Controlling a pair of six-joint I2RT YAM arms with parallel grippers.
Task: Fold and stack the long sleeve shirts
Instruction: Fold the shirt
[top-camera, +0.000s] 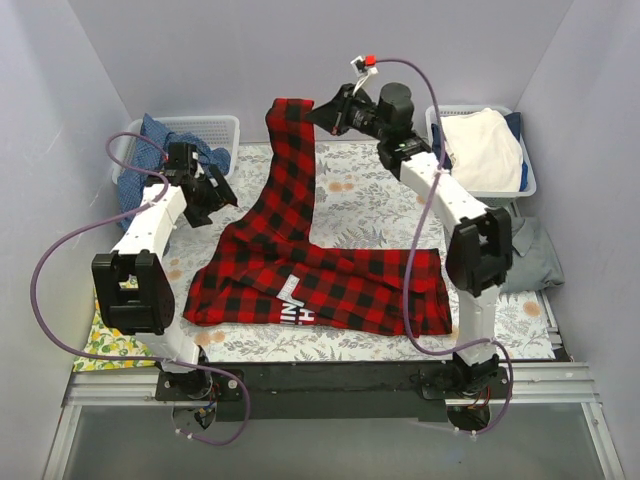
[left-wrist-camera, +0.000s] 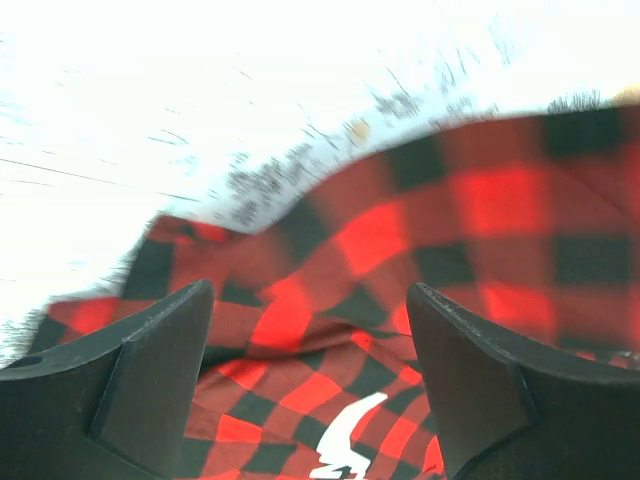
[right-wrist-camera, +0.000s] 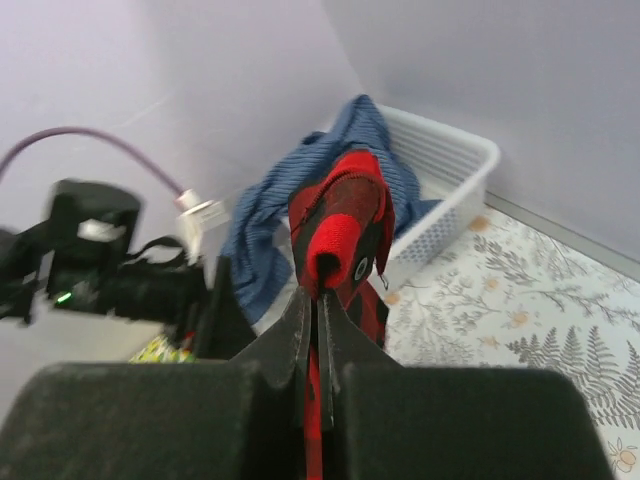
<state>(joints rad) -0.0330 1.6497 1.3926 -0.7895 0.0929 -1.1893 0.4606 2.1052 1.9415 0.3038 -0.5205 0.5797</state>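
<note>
At the far left, a basket holds blue cloth. Just in front of it the left tool hangs with its fingers spread and nothing between them, over the left edge of the plaid shirt. The shirt's body lies spread but rumpled across the middle of the surface, lettering toward the near edge. One sleeve rises from it to the far side, where the right tool is pressed together on the cuff and holds it up in the air. Further right, a second basket holds cream cloth, and a grey shirt lies by the right arm.

This looks like the first fold, the sleeve being brought in over the body. The next move calls for carrying the cuff across and laying it flat on the body, with the left tool free to pin or take the near edge
</note>
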